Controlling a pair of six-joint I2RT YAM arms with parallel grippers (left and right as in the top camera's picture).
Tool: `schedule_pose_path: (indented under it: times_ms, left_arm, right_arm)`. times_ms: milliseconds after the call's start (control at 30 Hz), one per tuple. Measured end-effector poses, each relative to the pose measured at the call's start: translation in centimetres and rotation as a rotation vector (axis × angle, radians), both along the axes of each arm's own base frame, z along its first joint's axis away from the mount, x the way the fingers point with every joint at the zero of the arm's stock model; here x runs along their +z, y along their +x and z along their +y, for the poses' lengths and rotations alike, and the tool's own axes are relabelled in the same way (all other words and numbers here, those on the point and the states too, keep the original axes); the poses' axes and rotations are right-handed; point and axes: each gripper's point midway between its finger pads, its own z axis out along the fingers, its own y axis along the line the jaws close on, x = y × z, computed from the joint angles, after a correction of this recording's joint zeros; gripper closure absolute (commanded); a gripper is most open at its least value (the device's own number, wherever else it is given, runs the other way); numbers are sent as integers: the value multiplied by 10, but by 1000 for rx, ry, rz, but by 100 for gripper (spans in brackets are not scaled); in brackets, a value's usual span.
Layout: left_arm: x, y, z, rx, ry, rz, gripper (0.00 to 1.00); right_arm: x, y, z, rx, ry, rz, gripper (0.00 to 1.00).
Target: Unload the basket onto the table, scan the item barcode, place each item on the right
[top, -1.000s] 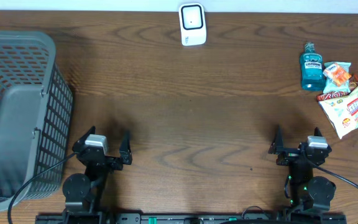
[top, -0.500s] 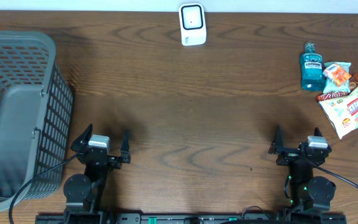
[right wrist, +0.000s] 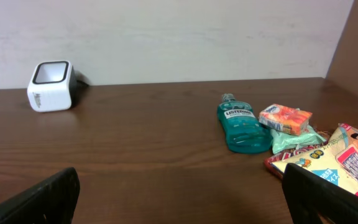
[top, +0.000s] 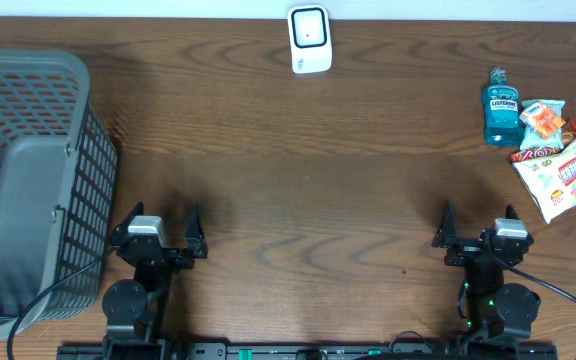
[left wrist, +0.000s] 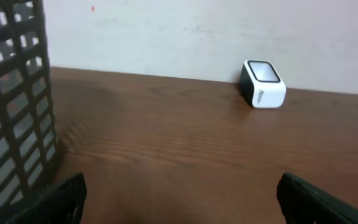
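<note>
Left arm [top: 131, 292], right arm [top: 501, 296] black — silver wrist blocks [top: 144, 226], black cables [top: 56, 292] — green lights [top: 489, 300] on right base.

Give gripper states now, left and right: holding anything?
Left gripper: open, holding nothing.
Right gripper: open, holding nothing.

Grey mesh basket [top: 93, 190] at left edge, dark wooden table [top: 318, 200], white wall [left wrist: 166, 31]

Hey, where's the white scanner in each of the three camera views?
Overhead: scanner at top centre.
Left wrist: scanner right of centre, upper half.
Right wrist: scanner near the left edge, mid-height.
Shared landmark: the pale wall right behind it.
</note>
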Motion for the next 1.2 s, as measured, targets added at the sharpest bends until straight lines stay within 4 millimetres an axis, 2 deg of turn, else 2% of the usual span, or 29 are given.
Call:
schedule_pose_path:
  times_ms: [1200]
  left_arm:
    - [0,0,1,8,-16,2,2]
  right_arm:
    - [0,0,0,0,0,0,1]
